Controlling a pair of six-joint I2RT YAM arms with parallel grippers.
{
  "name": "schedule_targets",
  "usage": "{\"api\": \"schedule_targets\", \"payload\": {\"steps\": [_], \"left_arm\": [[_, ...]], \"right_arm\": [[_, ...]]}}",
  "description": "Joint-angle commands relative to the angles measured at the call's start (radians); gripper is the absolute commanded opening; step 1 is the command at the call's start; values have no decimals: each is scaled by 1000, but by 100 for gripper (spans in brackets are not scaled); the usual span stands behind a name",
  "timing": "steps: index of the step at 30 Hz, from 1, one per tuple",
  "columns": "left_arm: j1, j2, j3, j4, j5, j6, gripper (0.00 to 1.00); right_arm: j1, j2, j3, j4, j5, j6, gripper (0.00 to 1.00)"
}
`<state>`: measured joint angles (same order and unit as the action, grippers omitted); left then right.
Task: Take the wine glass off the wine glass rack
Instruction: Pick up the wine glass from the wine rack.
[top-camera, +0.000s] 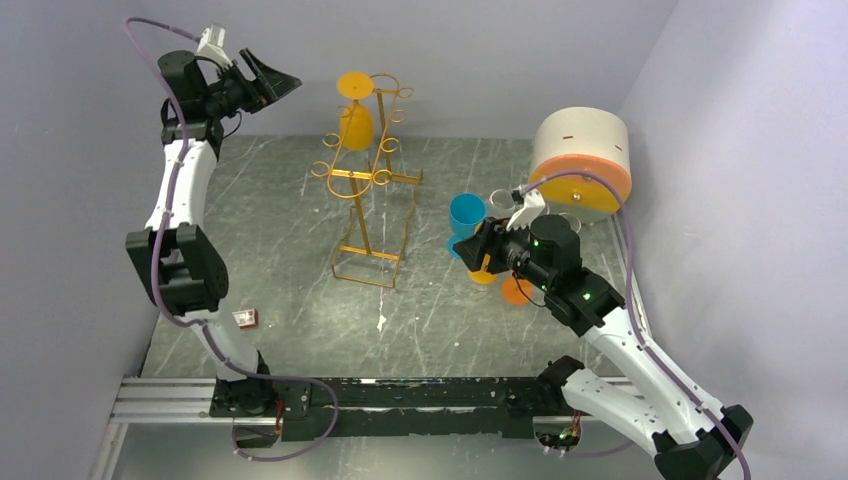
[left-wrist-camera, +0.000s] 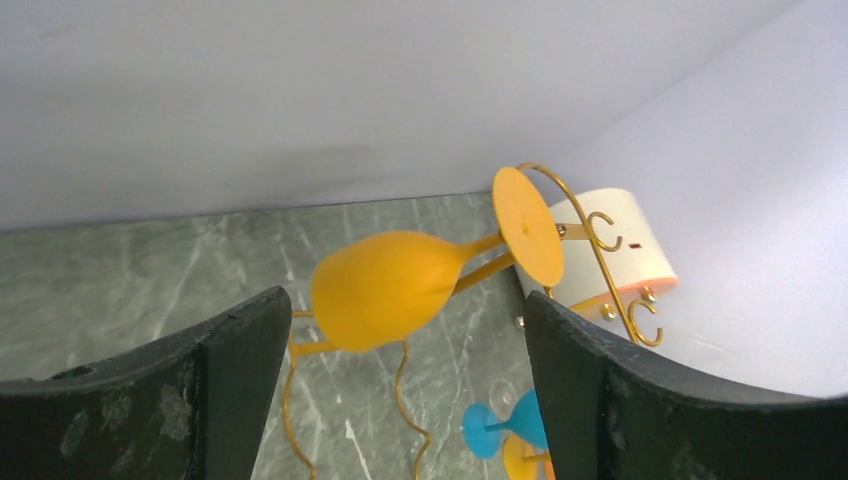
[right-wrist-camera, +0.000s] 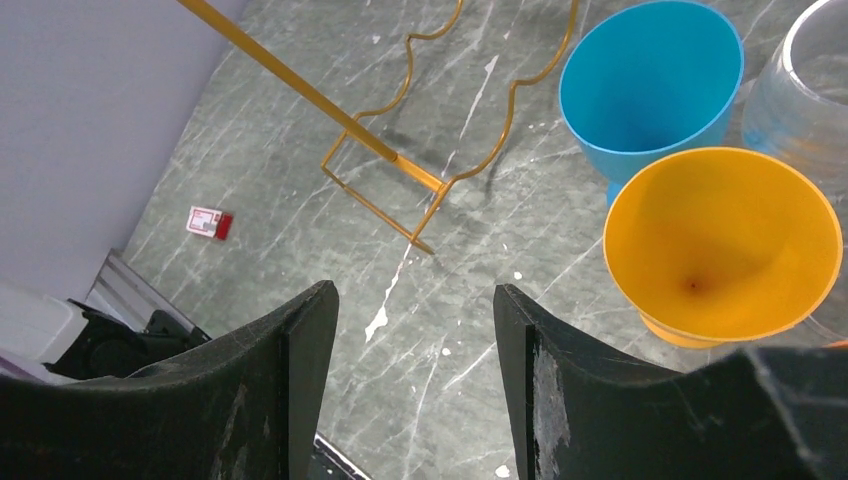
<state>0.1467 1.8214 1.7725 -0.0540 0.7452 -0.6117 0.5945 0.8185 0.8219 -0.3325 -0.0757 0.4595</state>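
The gold wire wine glass rack (top-camera: 367, 185) stands mid-table. An orange wine glass (top-camera: 355, 125) hangs upside down from its top hooks, foot up. My left gripper (top-camera: 272, 82) is open and empty, held high to the left of that glass and apart from it. In the left wrist view the glass (left-wrist-camera: 385, 290) lies ahead between my open fingers (left-wrist-camera: 230, 350), with the rack's curled hooks (left-wrist-camera: 600, 235) to the right. My right gripper (top-camera: 476, 250) is open and empty, low beside the standing glasses; in its own view the glasses stand to the right and the rack's base lies ahead.
A blue glass (right-wrist-camera: 650, 85), an orange glass (right-wrist-camera: 720, 240) and a clear glass (right-wrist-camera: 810, 90) stand upright right of the rack base (right-wrist-camera: 400, 170). A beige drum with an orange end (top-camera: 582, 160) lies at the back right. A small red box (top-camera: 245, 318) lies front left.
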Motion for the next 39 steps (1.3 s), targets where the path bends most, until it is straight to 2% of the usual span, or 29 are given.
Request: {"api": "schedule_targets", "payload": {"steps": [1,3,8,13,17,23,29,35,39], "left_arm": [[-62,117,139,81,208,-62,89],[-86,164,190,100,241,-89,88],[-114,204,171,273,252,-231,85],[-133,252,235,206,219,-243,83],[-135,265,208,258,198,-305,77],[-161,287,250,190,175,-282,72],[-175,253,239,149,96,-268,59],[-183,271,297,48,95,-202,52],[-195,271,304,40,113,-192,46]], "right_arm": [[-4,-28,18,-29,9,7,63],[-4,-30,16,-32,15,7,63],[-4,-13,30,-52,5,-3,63],[-3,-3,30,-58,-5,2,63],[-4,-1,24,-46,-12,9,63],[-4,5,24,-43,-21,16,63],[-4,6,40,-69,-16,13,63],[-4,-5,29,-71,-19,17,63],[-4,-9,19,-70,-14,13,63]]}}
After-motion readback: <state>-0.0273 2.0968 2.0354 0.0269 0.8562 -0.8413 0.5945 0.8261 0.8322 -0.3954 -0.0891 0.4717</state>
